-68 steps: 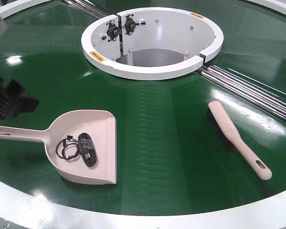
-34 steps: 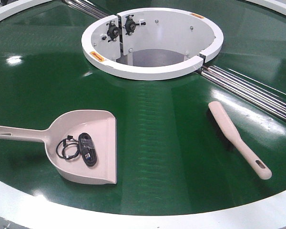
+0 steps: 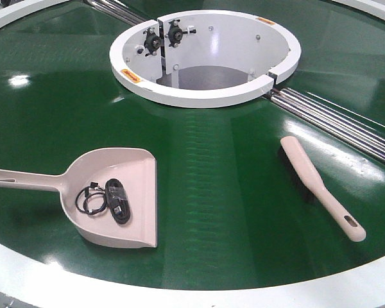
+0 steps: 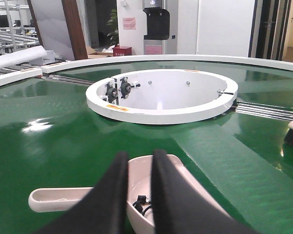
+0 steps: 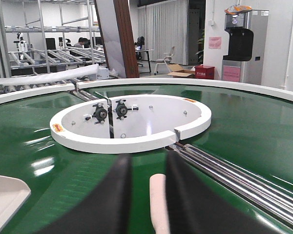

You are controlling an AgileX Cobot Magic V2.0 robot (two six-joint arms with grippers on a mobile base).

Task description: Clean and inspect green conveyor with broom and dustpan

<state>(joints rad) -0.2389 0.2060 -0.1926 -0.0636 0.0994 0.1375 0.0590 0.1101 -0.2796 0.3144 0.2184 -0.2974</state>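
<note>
1. Conveyor: the green belt is glossy and shows no loose debris in the front view. The white hub sits at centre, with metal rollers running off to the right.

2. Dustpan: lies flat on the belt at near left, handle pointing left. A coiled black cable rests inside the pan.

3. Broom: lies on the belt at near right, well apart from the dustpan, bristles toward the rollers and slotted handle end toward the outer rim.

4. Left gripper: its wrist view shows the jaws narrowly parted, holding nothing, with the dustpan beyond and below them.

5. Right gripper: jaws parted and empty, the broom handle showing in the gap between them from this view; contact cannot be confirmed.

6. Neither arm appears in the front view.

7. Judgement: the sweeping looks complete, the debris being in the pan and both tools set down; the inspection step is in hand.

8. Next move, if the tools are wanted again: each arm must line up on its handle and close squarely, keeping the pan level.
</note>
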